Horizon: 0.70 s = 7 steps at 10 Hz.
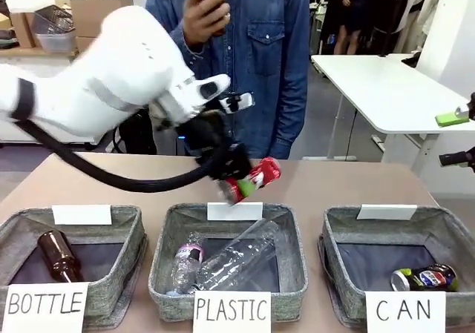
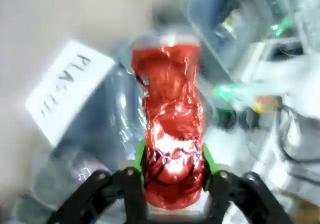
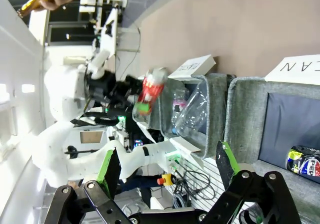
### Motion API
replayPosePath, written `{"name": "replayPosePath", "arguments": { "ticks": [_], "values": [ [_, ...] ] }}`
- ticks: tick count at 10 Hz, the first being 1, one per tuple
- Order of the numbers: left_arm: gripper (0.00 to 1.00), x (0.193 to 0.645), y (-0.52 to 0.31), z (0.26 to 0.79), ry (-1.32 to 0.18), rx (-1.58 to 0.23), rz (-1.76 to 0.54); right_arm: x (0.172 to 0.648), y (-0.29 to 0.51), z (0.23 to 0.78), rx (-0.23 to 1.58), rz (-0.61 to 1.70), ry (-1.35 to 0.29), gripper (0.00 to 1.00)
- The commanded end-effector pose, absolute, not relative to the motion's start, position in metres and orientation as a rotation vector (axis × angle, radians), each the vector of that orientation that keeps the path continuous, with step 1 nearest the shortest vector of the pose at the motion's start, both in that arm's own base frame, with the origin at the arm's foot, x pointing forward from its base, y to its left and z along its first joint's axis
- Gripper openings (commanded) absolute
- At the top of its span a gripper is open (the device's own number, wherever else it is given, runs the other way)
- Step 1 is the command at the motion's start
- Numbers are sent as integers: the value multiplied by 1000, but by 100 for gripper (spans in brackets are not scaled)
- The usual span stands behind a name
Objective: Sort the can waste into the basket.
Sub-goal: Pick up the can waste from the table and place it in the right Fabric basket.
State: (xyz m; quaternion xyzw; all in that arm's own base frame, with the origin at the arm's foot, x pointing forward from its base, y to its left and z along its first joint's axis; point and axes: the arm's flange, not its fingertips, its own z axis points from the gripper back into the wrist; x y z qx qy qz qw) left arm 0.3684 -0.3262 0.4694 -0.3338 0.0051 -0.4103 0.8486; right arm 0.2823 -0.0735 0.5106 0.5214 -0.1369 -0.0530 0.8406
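Note:
My left gripper (image 1: 236, 173) is shut on a crushed shiny red can (image 1: 254, 179) and holds it tilted in the air over the back edge of the middle bin. In the left wrist view the red can (image 2: 172, 129) sits between the green pads (image 2: 141, 156), and the picture is blurred by motion. The grey CAN basket (image 1: 338, 233) stands at the front right with a dark blue crushed can (image 1: 424, 277) lying inside. My right gripper (image 3: 167, 166) is open with nothing in it, near the basket (image 3: 250, 114) at the table's right edge (image 1: 456, 136).
The PLASTIC bin (image 1: 165, 236) holds clear plastic bottles (image 1: 237, 259). At the front left, the BOTTLE bin (image 1: 133, 225) holds a brown glass bottle (image 1: 58, 255). A person in a denim shirt (image 1: 260, 51) stands across the table with one hand raised. A white table (image 1: 386, 88) is behind on the right.

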Motion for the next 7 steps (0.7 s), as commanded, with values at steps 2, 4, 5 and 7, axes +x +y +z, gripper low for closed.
{"name": "replayPosePath", "arguments": {
  "ticks": [2, 4, 5, 7],
  "values": [
    [0, 342, -203, 487, 548, -429, -1236, 283, -75, 509, 1089, -100, -299, 100],
    [0, 323, -123, 500, 592, -420, -1339, 283, -75, 509, 1089, -100, -299, 100],
    [0, 319, -86, 516, 454, -556, -1268, 283, -75, 509, 1089, -100, -299, 100],
    [0, 321, -14, 545, 134, -732, -981, 283, -75, 509, 1089, -100, -299, 100]
  ]
}}
